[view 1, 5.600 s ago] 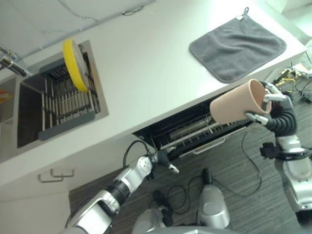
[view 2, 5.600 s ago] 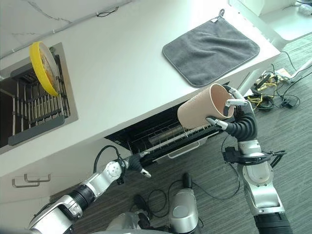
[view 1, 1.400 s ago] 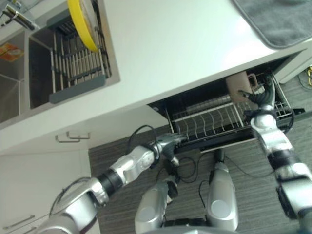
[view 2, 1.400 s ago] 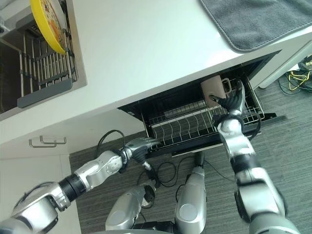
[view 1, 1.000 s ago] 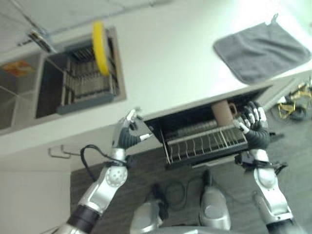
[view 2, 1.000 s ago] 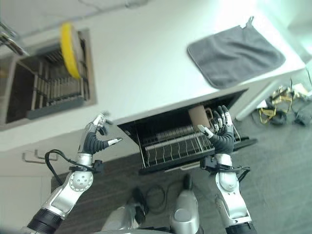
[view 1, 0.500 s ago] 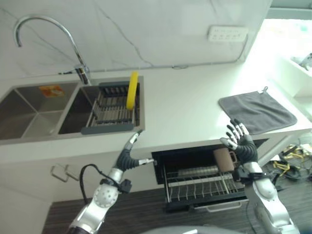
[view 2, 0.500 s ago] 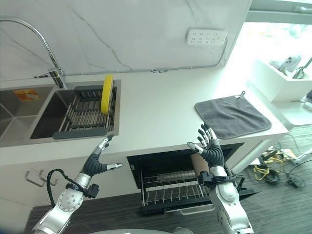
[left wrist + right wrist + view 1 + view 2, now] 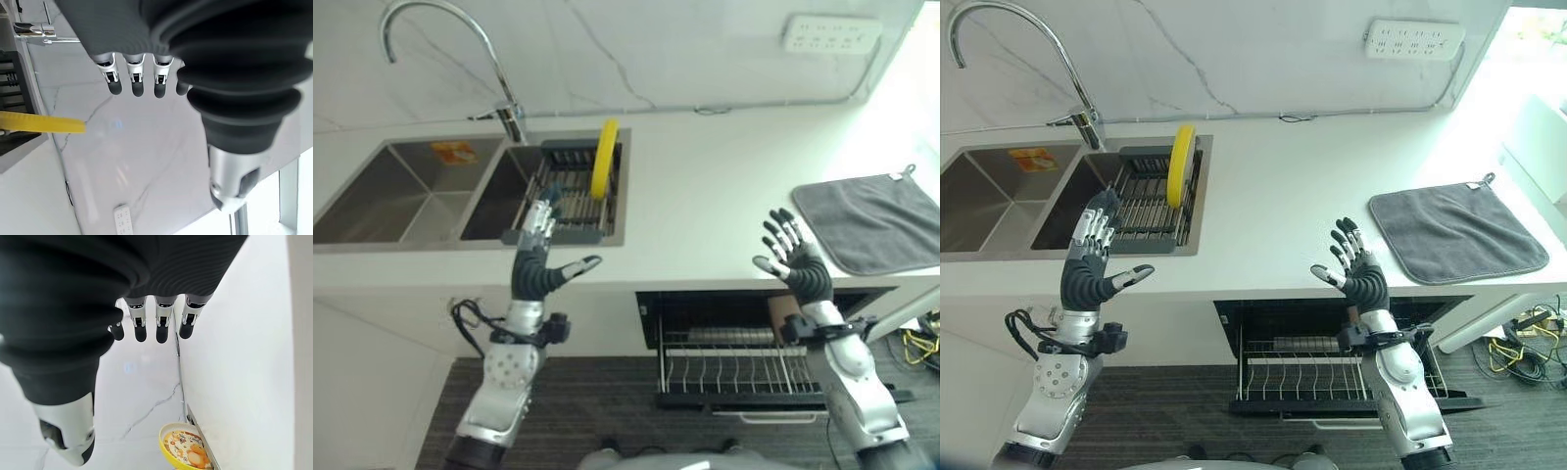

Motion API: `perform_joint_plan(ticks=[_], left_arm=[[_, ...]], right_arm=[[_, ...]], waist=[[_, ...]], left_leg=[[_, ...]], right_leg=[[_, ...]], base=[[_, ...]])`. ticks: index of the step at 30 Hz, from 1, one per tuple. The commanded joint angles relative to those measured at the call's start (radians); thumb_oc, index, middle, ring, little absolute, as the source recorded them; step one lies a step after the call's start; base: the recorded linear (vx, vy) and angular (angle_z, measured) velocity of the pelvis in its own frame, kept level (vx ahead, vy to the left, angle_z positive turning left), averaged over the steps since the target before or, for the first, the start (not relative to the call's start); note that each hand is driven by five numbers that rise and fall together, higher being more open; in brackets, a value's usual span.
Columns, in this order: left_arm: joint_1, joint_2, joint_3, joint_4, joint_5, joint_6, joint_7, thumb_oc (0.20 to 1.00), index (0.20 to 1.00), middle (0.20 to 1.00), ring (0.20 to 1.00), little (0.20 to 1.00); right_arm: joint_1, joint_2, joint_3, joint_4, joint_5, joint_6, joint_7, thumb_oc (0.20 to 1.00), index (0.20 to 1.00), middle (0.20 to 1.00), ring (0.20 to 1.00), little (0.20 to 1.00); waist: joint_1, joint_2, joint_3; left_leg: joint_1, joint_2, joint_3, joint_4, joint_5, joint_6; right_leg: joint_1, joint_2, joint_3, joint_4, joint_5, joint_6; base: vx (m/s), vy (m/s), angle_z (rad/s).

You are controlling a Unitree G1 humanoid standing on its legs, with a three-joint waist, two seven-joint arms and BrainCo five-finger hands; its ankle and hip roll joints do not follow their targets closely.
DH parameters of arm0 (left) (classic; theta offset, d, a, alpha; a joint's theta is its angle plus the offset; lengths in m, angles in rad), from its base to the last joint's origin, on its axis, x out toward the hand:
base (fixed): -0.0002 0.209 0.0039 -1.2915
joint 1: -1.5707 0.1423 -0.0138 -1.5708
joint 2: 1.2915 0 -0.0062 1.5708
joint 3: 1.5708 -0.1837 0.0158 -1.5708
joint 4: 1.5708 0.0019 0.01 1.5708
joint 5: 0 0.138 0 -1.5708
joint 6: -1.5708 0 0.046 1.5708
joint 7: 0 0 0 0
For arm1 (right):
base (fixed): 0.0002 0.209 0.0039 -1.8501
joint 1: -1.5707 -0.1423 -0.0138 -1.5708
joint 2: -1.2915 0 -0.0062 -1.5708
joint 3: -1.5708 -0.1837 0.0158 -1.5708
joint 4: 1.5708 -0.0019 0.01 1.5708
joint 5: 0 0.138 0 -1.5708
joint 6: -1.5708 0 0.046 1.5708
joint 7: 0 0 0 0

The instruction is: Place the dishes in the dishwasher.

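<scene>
Meanwhile both hands were raised in front of the bench [image 9: 1263,186], holding nothing. Left hand [image 9: 1087,274] had its fingers straight and its thumb stuck out, just before the sink rack [image 9: 1141,211]. Right hand [image 9: 1356,274] was spread wide above the open dishwasher [image 9: 1332,367]. A cup [image 9: 785,311] sat in the dishwasher's wire rack [image 9: 1302,377], partly hidden behind the right wrist. A yellow plate [image 9: 1179,164] stood on edge in the sink rack. A grey cloth [image 9: 1454,230] lay on the bench's right end.
</scene>
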Motion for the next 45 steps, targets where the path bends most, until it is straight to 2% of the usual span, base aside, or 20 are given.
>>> perform_joint_plan(ticks=[1,9,10,14,19,25,27,29,31,32,33,34,35,36,37,38,41,43,44,45], left_arm=[[-0.045,0.037,0.037,-0.038,-0.051,-0.062,-0.002,1.0,1.0,1.0,1.0,1.0],[-0.071,0.026,0.029,-0.046,-0.199,-0.063,-0.149,1.0,1.0,1.0,1.0,1.0],[-0.247,-0.011,0.012,0.077,-0.426,0.18,-0.416,1.0,1.0,1.0,1.0,1.0],[-0.272,-0.004,-0.018,0.097,-0.428,0.165,-0.382,1.0,1.0,1.0,1.0,1.0],[-0.275,-0.015,-0.029,0.105,-0.434,0.172,-0.354,1.0,1.0,1.0,1.0,1.0],[-0.245,-0.024,-0.015,0.086,-0.452,0.167,-0.35,1.0,1.0,1.0,1.0,1.0],[-0.215,-0.019,-0.002,0.066,-0.455,0.171,-0.379,1.0,1.0,1.0,1.0,1.0],[-0.226,-0.021,-0.008,0.056,-0.441,0.162,-0.369,1.0,1.0,1.0,1.0,1.0],[-0.227,-0.013,0.005,0.04,-0.422,0.14,-0.365,1.0,1.0,1.0,1.0,1.0],[-0.234,-0.007,0.004,0.044,-0.424,0.144,-0.375,1.0,1.0,1.0,1.0,1.0],[-0.252,0.015,-0.02,0.061,-0.435,0.163,-0.391,1.0,1.0,1.0,1.0,1.0],[-0.255,0.021,-0.027,0.071,-0.434,0.183,-0.397,1.0,1.0,1.0,1.0,1.0],[-0.252,0.027,-0.038,0.079,-0.443,0.222,-0.4,1.0,1.0,1.0,1.0,1.0],[-0.235,0.025,-0.029,0.072,-0.43,0.222,-0.392,1.0,1.0,1.0,1.0,1.0],[-0.203,0.027,-0.009,0.063,-0.424,0.212,-0.399,1.0,1.0,1.0,1.0,1.0],[-0.203,0.035,0.014,0.052,-0.42,0.225,-0.414,1.0,1.0,1.0,1.0,1.0],[-0.234,0.039,-0.007,0.077,-0.406,0.227,-0.407,1.0,1.0,1.0,1.0,1.0],[-0.244,0.021,-0.017,0.064,-0.397,0.246,-0.389,1.0,1.0,1.0,1.0,1.0],[-0.219,0.006,-0.03,0.064,-0.389,0.235,-0.384,1.0,1.0,1.0,1.0,1.0],[-0.216,0.011,-0.032,0.077,-0.397,0.225,-0.386,1.0,1.0,1.0,1.0,1.0]], right_arm=[[-0.07,-0.014,-0.012,-0.081,0.017,-0.064,0.043,1.0,1.0,1.0,1.0,1.0],[-0.095,-0.043,-0.035,-0.09,-0.13,-0.174,0.03,1.0,1.0,1.0,1.0,1.0],[-0.14,-0.012,-0.165,0.022,0.154,-0.214,0.158,1.0,1.0,1.0,1.0,1.0],[-0.168,0.005,-0.122,0.045,0.154,-0.239,0.163,1.0,1.0,1.0,1.0,1.0],[-0.182,0.023,-0.101,0.047,0.094,-0.289,0.067,1.0,1.0,1.0,1.0,1.0],[-0.201,0.006,-0.084,0.063,0.015,-0.204,0.065,1.0,1.0,1.0,1.0,1.0],[-0.211,-0.034,-0.099,0.056,0.04,-0.217,0.03,1.0,1.0,1.0,1.0,1.0],[-0.232,-0.038,-0.11,0.062,0.071,-0.24,0.022,1.0,1.0,1.0,1.0,1.0],[-0.24,-0.051,-0.114,0.033,0.063,-0.258,0.033,1.0,1.0,1.0,1.0,1.0],[-0.25,-0.06,-0.117,0.029,0.05,-0.248,0.028,1.0,1.0,1.0,1.0,1.0],[-0.262,-0.077,-0.137,0.025,0.045,-0.23,0.015,1.0,1.0,1.0,1.0,1.0],[-0.253,-0.072,-0.151,0.026,0.049,-0.223,0.011,1.0,1.0,1.0,1.0,1.0],[-0.207,-0.046,-0.192,0.012,0.084,-0.204,0.053,1.0,1.0,1.0,1.0,1.0],[-0.188,-0.031,-0.204,0.005,0.096,-0.196,0.092,1.0,1.0,1.0,1.0,1.0],[-0.172,-0.026,-0.21,-0.012,0.11,-0.184,0.116,1.0,1.0,1.0,1.0,1.0],[-0.15,-0.005,-0.19,-0.027,0.103,-0.227,0.081,1.0,1.0,1.0,1.0,1.0],[-0.124,0.011,-0.179,-0.033,0.096,-0.231,0.083,1.0,1.0,1.0,1.0,1.0],[-0.124,0.014,-0.161,-0.003,0.082,-0.238,0.096,1.0,1.0,1.0,1.0,1.0],[-0.135,0.001,-0.15,0.023,0.083,-0.275,0.081,1.0,1.0,1.0,1.0,1.0],[-0.129,-0.005,-0.161,0.015,0.089,-0.267,0.087,1.0,1.0,1.0,1.0,1.0]], waist=[[0.002,-0.018,-0.014],[0.006,-0.024,-0.024],[-0.041,-0.003,-0.005],[-0.043,0.005,-0.016],[-0.031,-0.002,-0.031],[-0.013,0.0,-0.039],[-0.001,-0.036,-0.027],[-0.001,-0.035,-0.01],[-0.02,0.016,0.013],[-0.026,0.022,0.021],[-0.049,0.023,0.037],[-0.056,0.016,0.037],[-0.071,0.003,0.042],[-0.073,0.001,0.044],[-0.059,0.005,0.04],[-0.046,0.023,0.028],[-0.056,0.019,0.021],[-0.051,0.001,0.015],[-0.041,-0.005,-0.001],[-0.046,-0.007,-0.007]], left_leg=[[-0.004,0.051,0.002,0.008,0.009,-0.027],[0.011,0.044,-0.008,0.001,-0.003,-0.022],[-0.026,-0.07,0.001,0.003,-0.046,0.031],[-0.011,-0.075,-0.021,-0.014,-0.045,0.034],[-0.01,-0.082,-0.026,-0.011,-0.042,0.037],[-0.02,-0.112,-0.06,0.028,-0.056,0.039],[-0.092,-0.11,-0.057,0.234,-0.128,0.051],[-0.122,-0.021,-0.097,0.292,-0.088,0.028],[-0.108,0.133,-0.202,0.261,0.011,-0.027],[-0.109,0.158,-0.202,0.259,0.016,-0.038],[-0.094,0.159,-0.152,0.243,-0.057,-0.05],[-0.097,0.146,-0.135,0.236,-0.076,-0.049],[-0.093,0.081,-0.123,0.238,-0.119,-0.036],[-0.075,0.063,-0.109,0.229,-0.13,-0.028],[-0.058,0.061,-0.032,0.2,-0.12,-0.019],[-0.051,0.019,0.051,0.125,-0.089,0.038],[-0.052,-0.014,0.076,0.111,-0.09,0.056],[-0.06,-0.046,0.065,0.117,-0.09,0.053],[-0.048,-0.053,0.069,0.084,-0.064,0.036],[-0.042,-0.056,0.075,0.077,-0.061,0.035]], right_leg=[[-0.028,-0.035,0.037,0.111,-0.05,0.004],[-0.021,-0.036,0.045,0.1,-0.041,0.012],[-0.107,0.063,0.064,0.126,-0.054,-0.025],[-0.108,0.063,0.082,0.122,-0.051,-0.015],[-0.069,0.074,0.098,0.082,-0.053,-0.024],[-0.051,0.097,0.131,0.078,-0.07,-0.046],[-0.062,0.066,0.137,0.146,-0.084,-0.059],[-0.091,0.04,0.15,0.226,-0.114,-0.063],[-0.187,-0.044,0.229,0.377,-0.165,-0.017],[-0.211,-0.066,0.244,0.409,-0.174,-0.005],[-0.228,-0.169,0.246,0.392,-0.107,0.06],[-0.217,-0.213,0.245,0.341,-0.049,0.091],[-0.232,-0.269,0.256,0.254,0.101,0.105],[-0.254,-0.267,0.247,0.264,0.132,0.102],[-0.239,-0.247,0.169,0.265,0.093,0.098],[-0.257,-0.142,0.074,0.413,0.005,0.058],[-0.251,-0.026,0.048,0.45,-0.08,0.019],[-0.188,0.03,0.042,0.326,-0.11,-0.022],[-0.123,0.039,0.029,0.194,-0.088,-0.032],[-0.111,0.041,0.037,0.17,-0.078,-0.031]], base=[[0.02,-0.016,0.08],[0.01,-0.01,0.01],[-0.04,0.026,0.0],[-0.06,0.009,-0.01],[-0.03,-0.029,-0.08],[0.0,0.032,-0.03],[-0.06,0.262,-0.21],[-0.12,0.652,-0.27],[-0.1,1.15,-0.54],[-0.07,1.256,-0.85],[0.01,0.943,-0.82],[0.04,0.983,-0.48],[0.02,0.53,-0.18],[-0.04,0.495,-0.14],[-0.17,0.676,-0.92],[-0.17,0.632,-0.94],[-0.05,0.287,-0.68],[0.05,0.065,-0.21],[0.07,0.011,-0.41],[0.07,0.012,-0.17]])
